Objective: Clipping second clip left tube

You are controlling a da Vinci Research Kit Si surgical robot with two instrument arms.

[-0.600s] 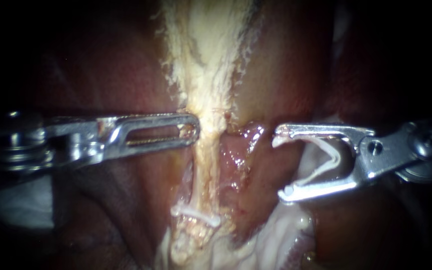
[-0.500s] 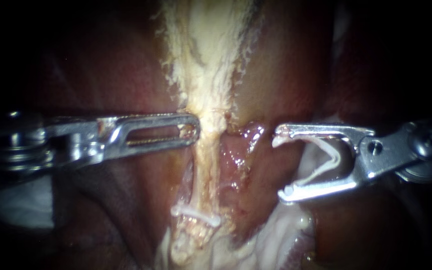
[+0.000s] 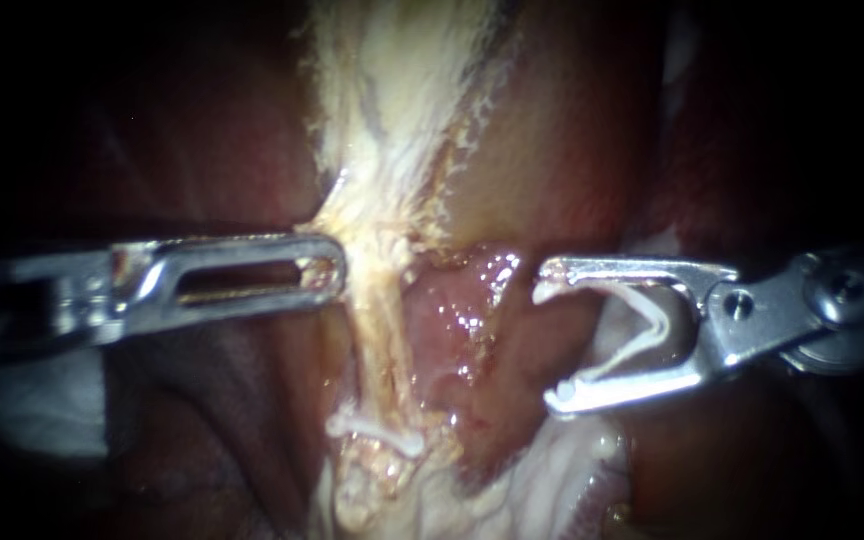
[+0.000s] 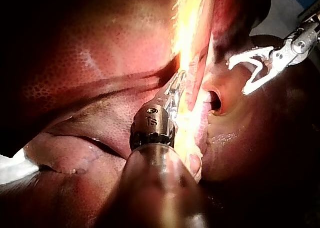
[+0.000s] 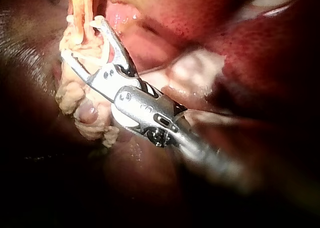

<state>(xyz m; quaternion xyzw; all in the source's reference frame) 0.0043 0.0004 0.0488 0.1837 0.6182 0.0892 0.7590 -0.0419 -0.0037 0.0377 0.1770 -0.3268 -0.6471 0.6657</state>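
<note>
The left tube (image 3: 384, 330) is a pale yellowish strand running down the middle, with a white clip (image 3: 377, 433) across its lower end. My left instrument (image 3: 330, 268) comes in level from the left, its slotted jaws shut on the pale tissue at the top of the tube; the left wrist view shows the same hold (image 4: 176, 87). My right instrument (image 3: 550, 336) sits right of the tube, apart from it. Its jaws stand wide with an open white clip (image 3: 652, 325) seated between them, touching both. In the right wrist view its jaws (image 5: 80, 37) lie close beside the pale strand.
Wet pink tissue (image 3: 452, 310) fills the gap between the tube and the right jaws. Dark red liver (image 3: 202, 420) lies on both sides. Pale fatty tissue (image 3: 402, 90) fans out above, and whitish tissue (image 3: 552, 470) sits under the right jaws.
My left instrument has drawn to the left with the pale tissue, pulling the tube's upper part leftwards and widening the pink gap. My right instrument has edged slightly left.
</note>
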